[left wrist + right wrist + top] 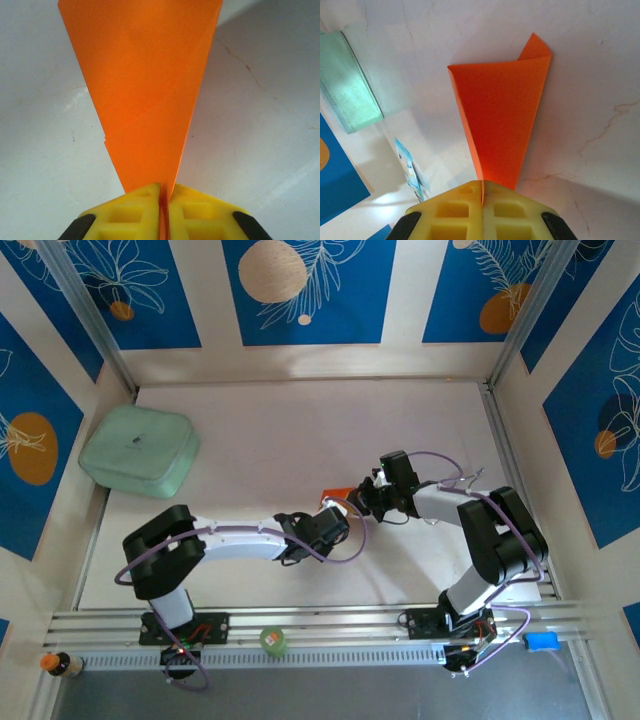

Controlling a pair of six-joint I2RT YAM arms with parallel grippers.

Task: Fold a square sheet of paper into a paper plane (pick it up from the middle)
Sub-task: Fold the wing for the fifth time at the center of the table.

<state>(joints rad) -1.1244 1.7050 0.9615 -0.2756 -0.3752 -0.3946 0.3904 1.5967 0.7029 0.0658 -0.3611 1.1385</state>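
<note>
Orange paper [145,90]: creased pointed wedge, mid-table [300,420], between both grippers. Left gripper [164,200]: fingers pinched onto the paper's narrow tip. Right gripper [482,192]: fingers likewise clamping the paper.

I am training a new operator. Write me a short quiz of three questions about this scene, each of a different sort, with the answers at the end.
1. True or false: the left gripper is shut on the folded orange paper.
2. Choose one: in the top view, the pale green pad lies A) at the far left of the table, B) between the two arms, C) at the near right corner.
3. Fill in the gap: the right gripper pinches the ____ end of the paper, which widens away from it.

Key: 1 true; 2 A; 3 narrow.
</note>
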